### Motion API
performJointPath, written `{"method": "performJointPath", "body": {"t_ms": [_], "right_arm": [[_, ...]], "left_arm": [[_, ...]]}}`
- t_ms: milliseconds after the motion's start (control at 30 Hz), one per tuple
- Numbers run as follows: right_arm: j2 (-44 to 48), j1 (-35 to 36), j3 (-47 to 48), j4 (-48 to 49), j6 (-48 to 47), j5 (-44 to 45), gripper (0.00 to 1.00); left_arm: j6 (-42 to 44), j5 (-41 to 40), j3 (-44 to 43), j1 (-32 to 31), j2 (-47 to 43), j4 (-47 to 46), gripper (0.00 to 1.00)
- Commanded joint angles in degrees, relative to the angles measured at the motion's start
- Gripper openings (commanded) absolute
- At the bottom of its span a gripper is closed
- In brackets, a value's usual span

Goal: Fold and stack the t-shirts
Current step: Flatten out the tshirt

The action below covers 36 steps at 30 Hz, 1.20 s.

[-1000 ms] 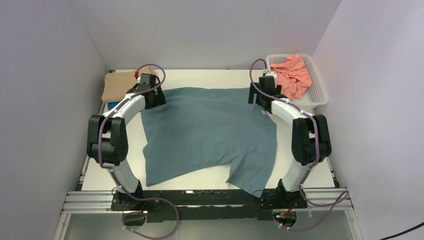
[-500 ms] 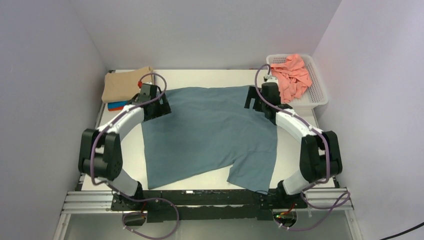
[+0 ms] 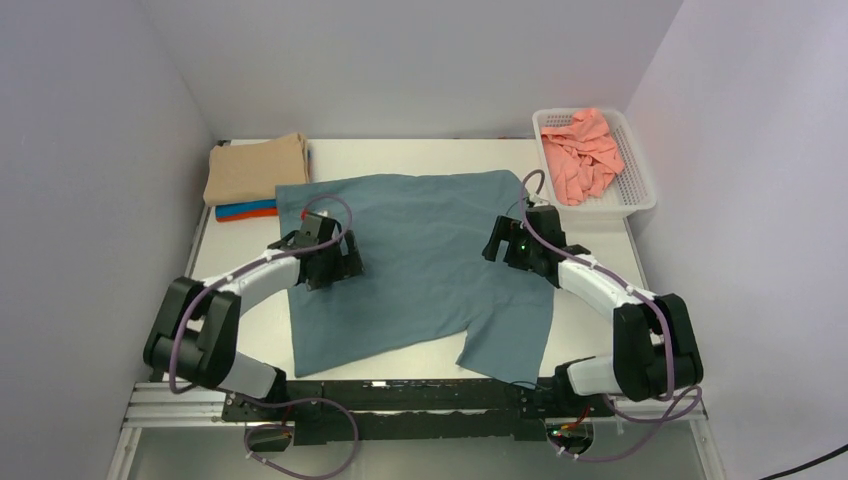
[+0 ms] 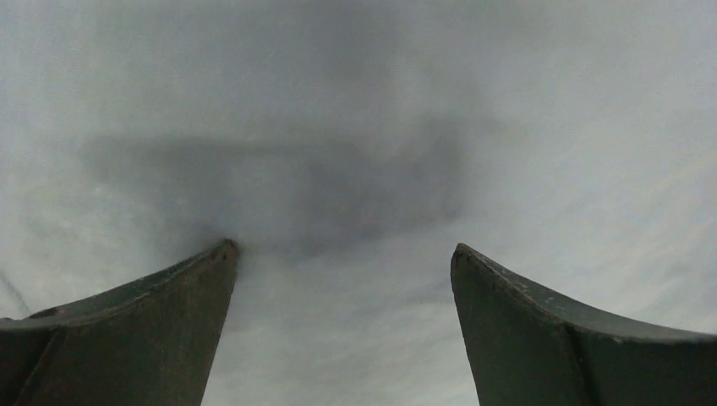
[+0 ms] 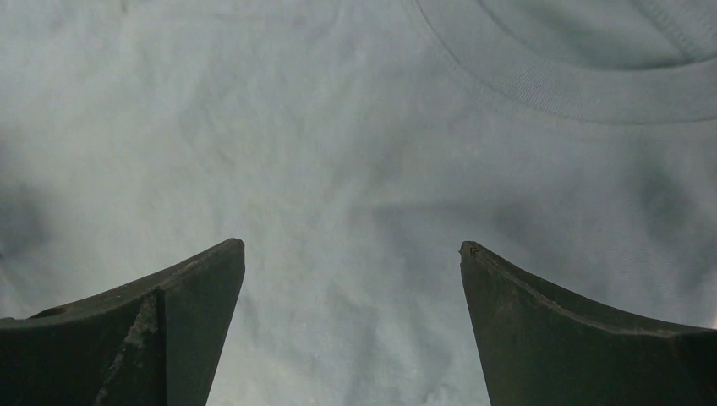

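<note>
The white surface [image 3: 420, 155] carries the whole job. Most of it is covered by the dusty teal-grey cloth t-shirt [image 3: 420, 260], which lies spread flat and unfolded directly beneath both end effectors. Beyond the right end effector [image 3: 505, 245], off to its outer side, stands the white perforated plastic basket [image 3: 645, 195] with a crumpled salmon pink t-shirt [image 3: 585, 155] waiting inside. Beyond the left end effector [image 3: 340, 268], towards its outer far side, sits the finished stack: a folded tan t-shirt [image 3: 255, 170] on top of a folded bright blue t-shirt [image 3: 245, 210].

Both end effectors hover just above the teal cloth with fingers spread wide and nothing between them. The shirt's ribbed neckline [image 5: 575, 89] lies just ahead of the right one.

We judge the task partly done. At least two shirts are folded and stacked, the teal one is laid out but has no fold in it yet, and the pink one has not been taken out.
</note>
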<state>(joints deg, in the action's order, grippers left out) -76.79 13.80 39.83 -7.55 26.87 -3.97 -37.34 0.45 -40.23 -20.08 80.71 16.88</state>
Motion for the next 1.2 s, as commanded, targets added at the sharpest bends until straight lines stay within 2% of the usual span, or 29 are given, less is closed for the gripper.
{"method": "performJointPath", "body": {"t_ms": [0, 167, 433, 533, 600, 667, 767, 967, 1100, 1167], "right_arm": [[-3.77, 0.23, -0.82, 2.50, 2.33, -2.24, 1.00], [-12.83, 0.27, 2.57, 5.65, 3.49, -2.93, 1.00], [-26.77, 0.19, 16.94, 6.57, 1.68, 2.06, 1.00], [-28.26, 0.19, 22.46, 4.83, 0.44, 3.44, 1.00], [-26.20, 0.31, 23.75, 4.37, -0.18, 3.79, 1.00], [-22.13, 0.37, 22.90, 4.52, -0.50, 3.96, 1.00], [-14.03, 0.58, 18.52, 4.67, -0.02, 5.64, 1.00], [2.25, 0.45, 6.01, 5.84, 2.67, 4.40, 1.00], [8.49, 0.13, 0.92, 4.71, 2.93, 4.37, 1.00], [9.91, 0.20, 0.27, 3.41, 2.85, 4.37, 1.00]], "left_arm": [[-1.51, -0.06, -4.65, 0.59, 7.77, -2.30, 0.99], [-1.11, 1.64, -12.32, 4.80, 18.06, -1.38, 0.99], [-0.31, 2.04, -30.89, 10.56, 32.12, 2.79, 0.99], [1.58, 2.35, -39.82, 10.81, 35.66, 6.70, 0.99], [2.87, 2.61, -41.34, 10.32, 33.49, 7.20, 0.99], [3.98, 1.54, -39.24, 9.53, 28.38, 7.21, 0.99], [4.48, -3.50, -31.65, 7.69, 17.19, 8.05, 0.99], [-3.22, -13.17, -8.21, 5.99, -6.74, 11.13, 0.99], [-8.66, -18.28, 2.25, 7.78, -16.62, 14.11, 0.99], [-9.81, -17.16, 5.69, 11.62, -18.95, 13.54, 0.99]]}}
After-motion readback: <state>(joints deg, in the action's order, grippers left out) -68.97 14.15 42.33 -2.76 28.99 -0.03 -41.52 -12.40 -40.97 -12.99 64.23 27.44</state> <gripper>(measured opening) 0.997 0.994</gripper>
